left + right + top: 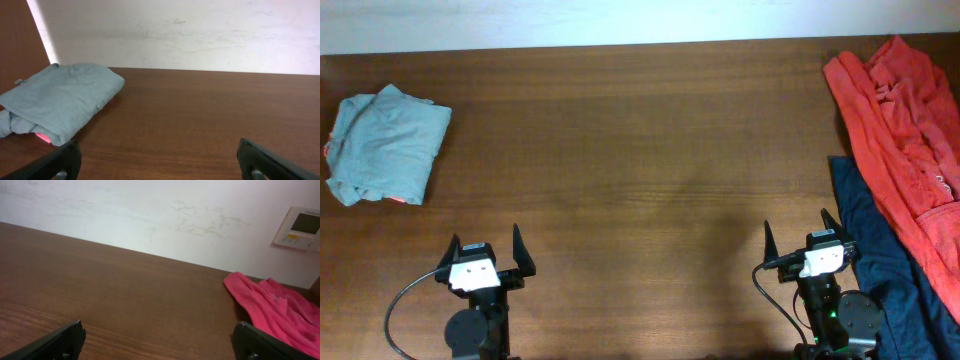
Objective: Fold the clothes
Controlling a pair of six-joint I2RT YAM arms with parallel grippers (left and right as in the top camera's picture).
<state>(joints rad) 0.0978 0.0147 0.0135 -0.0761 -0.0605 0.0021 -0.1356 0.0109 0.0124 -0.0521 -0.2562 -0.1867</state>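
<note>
Eyes on the clothes. The grey-green garment (388, 145) sits at the far left of the tabletop (640, 150), and it looks done: a compact, soft-cornered rectangle, layers stacked, a smooth matte knit with only shallow creases. A thin sliver of red (395, 200) peeks out at its near edge; what it belongs to I cannot tell.

Now over to the far right, and here is the work that is left. The orange-red garment (900, 130) lies in a loose, rumpled heap, long ridges and wrinkles running down it and part of it off the picture's edge. White marks show near its right side, too small to read. Tucked against and partly under its near edge is the navy garment (880, 270), dark, limp and crumpled, trailing toward the bottom right corner. Neither is spread flat, neither is folded. My call: one piece finished, at least two to go.

The left end effector (486, 235) waits at the near edge, fingers spread wide, nothing between them, well apart from the folded piece. The right end effector (796, 222) is likewise spread wide with nothing held, just beside the navy cloth but not touching it.

In between lies dark brown wood grain with a low sheen. Behind it is a pale, scuffed wall (150, 215), with a small wall panel (300, 227) above the red heap.
</note>
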